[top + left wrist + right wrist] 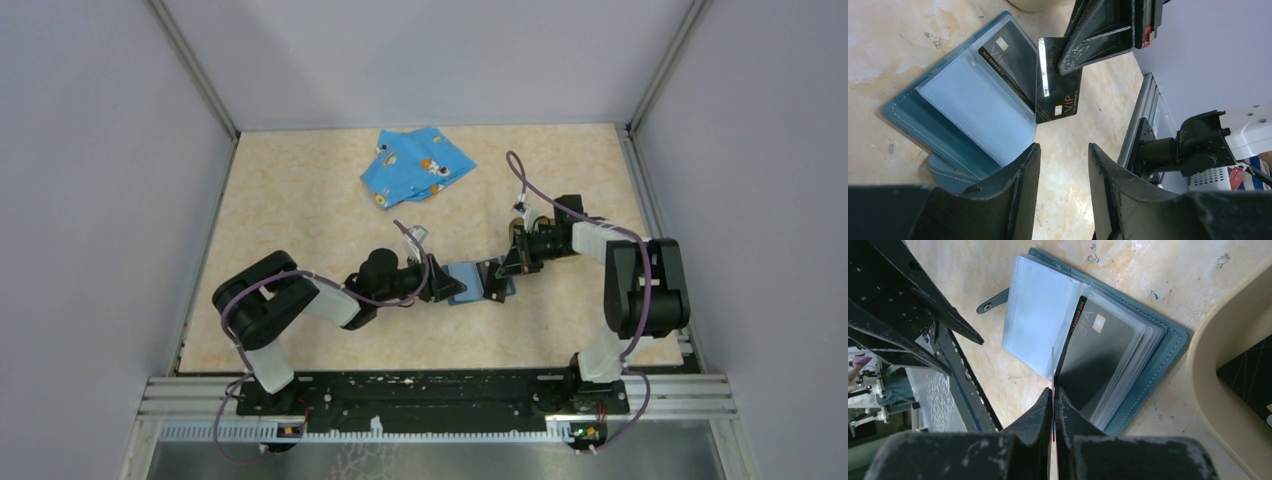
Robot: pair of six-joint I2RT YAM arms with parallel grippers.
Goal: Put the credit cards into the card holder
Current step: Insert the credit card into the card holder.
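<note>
The right wrist view alone shows a black card [1248, 377] lying in the tan tray [1205, 370] just beside the open teal card holder [1175, 338], cut off by the frame. The right gripper [1054, 396] pinches a black VIP card [1057, 95] by one edge, tilted over the holder; another VIP card [1010, 55] sits tucked inside it. The left gripper [1064, 152] hovers half-spread, empty, by the holder's snap tab. From above, the cards barely show.

Black-white arms [272, 300], purple cables [511, 160]
</note>
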